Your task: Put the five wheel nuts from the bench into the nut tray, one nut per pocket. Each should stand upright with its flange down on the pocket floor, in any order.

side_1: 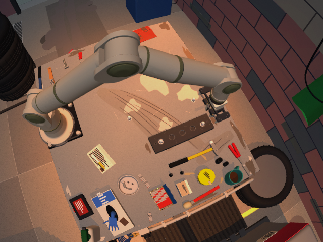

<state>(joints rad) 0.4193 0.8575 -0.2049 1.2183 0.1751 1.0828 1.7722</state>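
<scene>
Two silver wheel nuts stand in the end pockets of the dark nut tray (181, 133), one at the right end (202, 124) and one at the left end (161, 141), while the three pockets between them show dark holes. A third nut (193, 99) sits on the bench above the tray's right end, a fourth (129, 118) lies farther left, and just right of the tray's right end my gripper (218, 115) hangs open and holds nothing. A fifth nut is not in sight.
Behind the bench runs a brick wall, with a blue box at the far end. In front of the tray lie a hammer (191, 156), red pliers (234, 150), a yellow disc (206, 176) and a green mug (233, 176). A tyre (268, 175) leans at the bench's right edge.
</scene>
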